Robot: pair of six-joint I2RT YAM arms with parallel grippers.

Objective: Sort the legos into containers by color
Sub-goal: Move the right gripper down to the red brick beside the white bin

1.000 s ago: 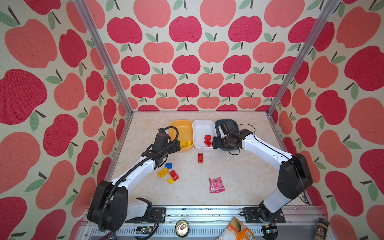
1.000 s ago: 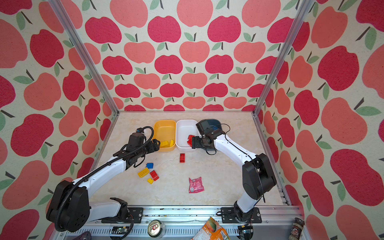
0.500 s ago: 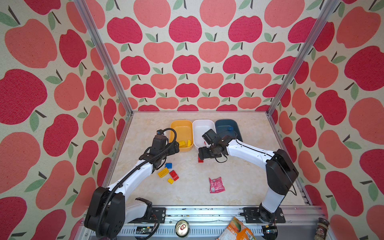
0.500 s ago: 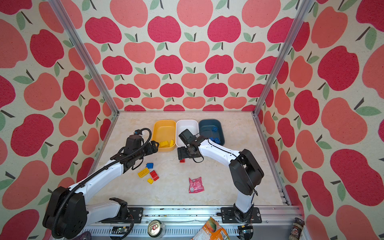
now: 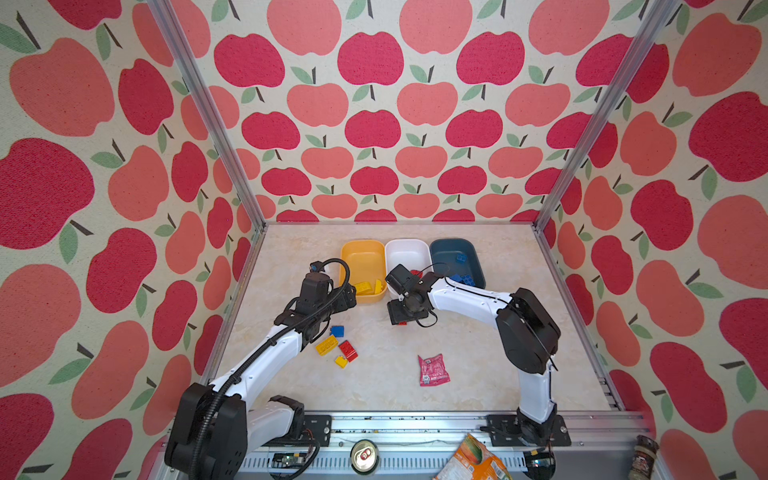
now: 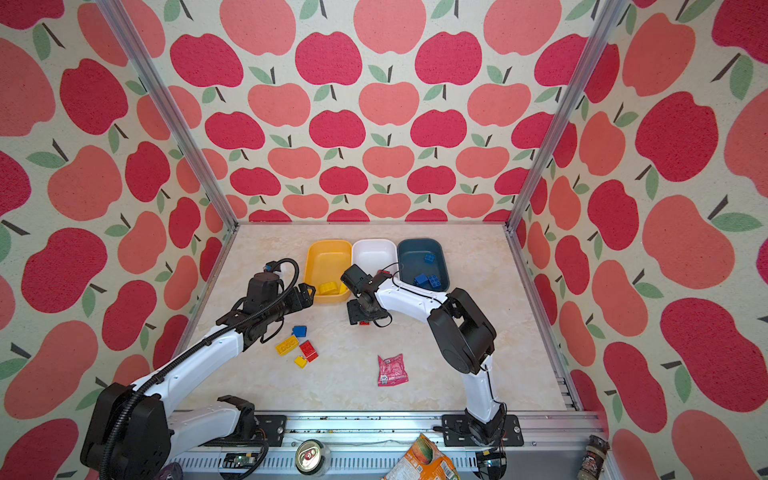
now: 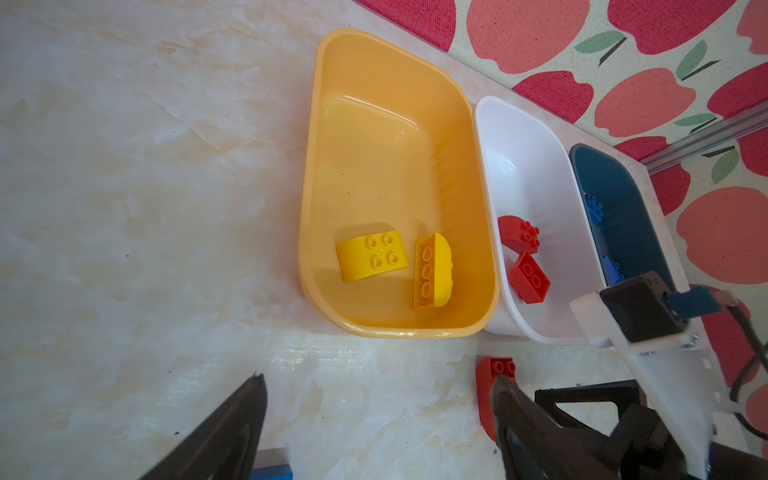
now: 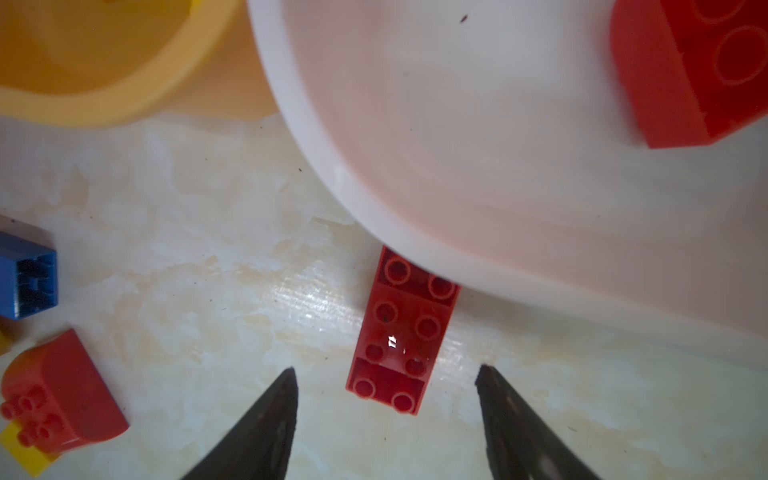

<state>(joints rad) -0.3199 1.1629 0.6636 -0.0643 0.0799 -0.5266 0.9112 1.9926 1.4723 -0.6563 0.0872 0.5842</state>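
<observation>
The right gripper (image 8: 386, 370) hangs over the long red brick (image 8: 401, 332) with jaws apart, one tip on each side of the brick's near end and bare table showing in both gaps; the brick lies flat on the table, its far end reaching the white bin (image 8: 457, 187); the left gripper (image 7: 378, 378) hovers wide apart and empty before the yellow bin (image 7: 307, 208), which holds two yellow bricks (image 7: 372, 255); two red bricks (image 7: 530, 278) lie in the white bin; blue bricks (image 6: 428, 280) lie in the blue-grey bin (image 6: 415, 255).

Apple-print walls (image 5: 374, 124) enclose a cream, seemingly marble tabletop (image 5: 374, 390); metal corner posts (image 5: 208, 112) rise.
</observation>
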